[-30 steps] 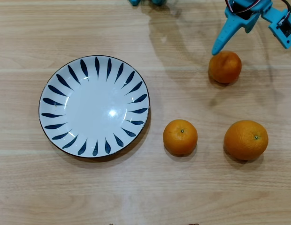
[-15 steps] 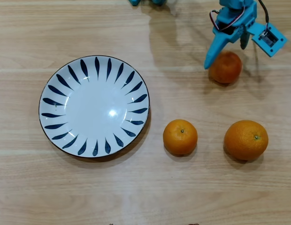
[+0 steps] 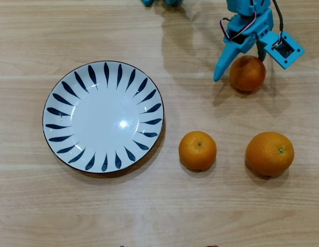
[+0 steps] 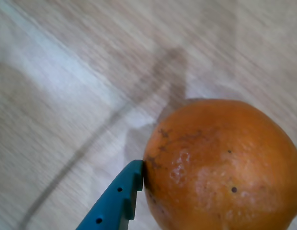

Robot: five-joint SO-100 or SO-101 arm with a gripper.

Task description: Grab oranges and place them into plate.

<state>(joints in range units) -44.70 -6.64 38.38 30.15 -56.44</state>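
Note:
Three oranges lie on the wooden table in the overhead view: a darker one (image 3: 247,73) at the upper right, a small one (image 3: 197,150) lower centre, and a larger one (image 3: 269,153) to its right. The white plate (image 3: 103,116) with dark blue leaf strokes sits at the left with nothing on it. My blue gripper (image 3: 239,72) is open around the upper orange, its long finger (image 3: 221,67) down along the fruit's left side. In the wrist view the other finger (image 4: 120,197) touches the left skin of this orange (image 4: 220,167). In the overhead view it shows at the fruit's upper right.
The arm's base parts (image 3: 159,2) show at the top edge. A blue camera housing (image 3: 284,49) juts out right of the gripper. Bare wood lies between the plate and the oranges.
The gripper has swung left and come down over the upper orange; its long finger went from above the fruit to its left side. The oranges and plate have not moved.

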